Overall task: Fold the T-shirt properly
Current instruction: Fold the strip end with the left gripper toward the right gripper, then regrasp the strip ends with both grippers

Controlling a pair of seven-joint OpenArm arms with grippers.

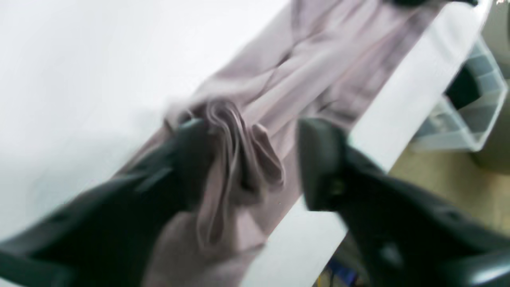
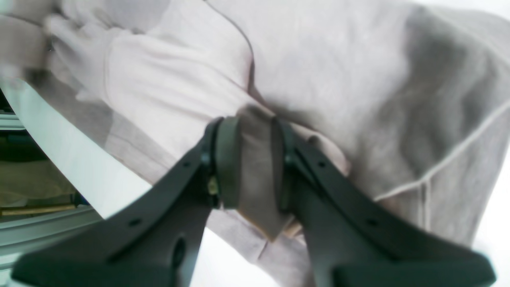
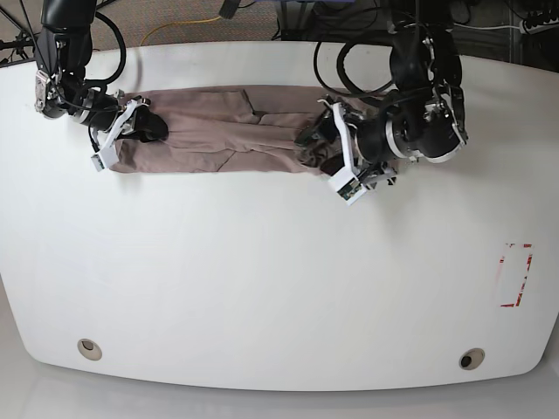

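Letting go one end, pinching the other

Left wrist: my left gripper [image 1: 255, 159] gapes wide around a bunched T-shirt [image 1: 318, 59] end, seemingly (blurred) released. Right wrist: my right gripper [image 2: 249, 171] clamps a fold. Base: shirt strip across the table [image 3: 279, 288]; I'd keep it taut.

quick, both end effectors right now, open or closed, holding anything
Left end effector: open, jaws spread either side of a bunched end of the T-shirt, not clamping it.
Right end effector: shut on a fold of the T-shirt.
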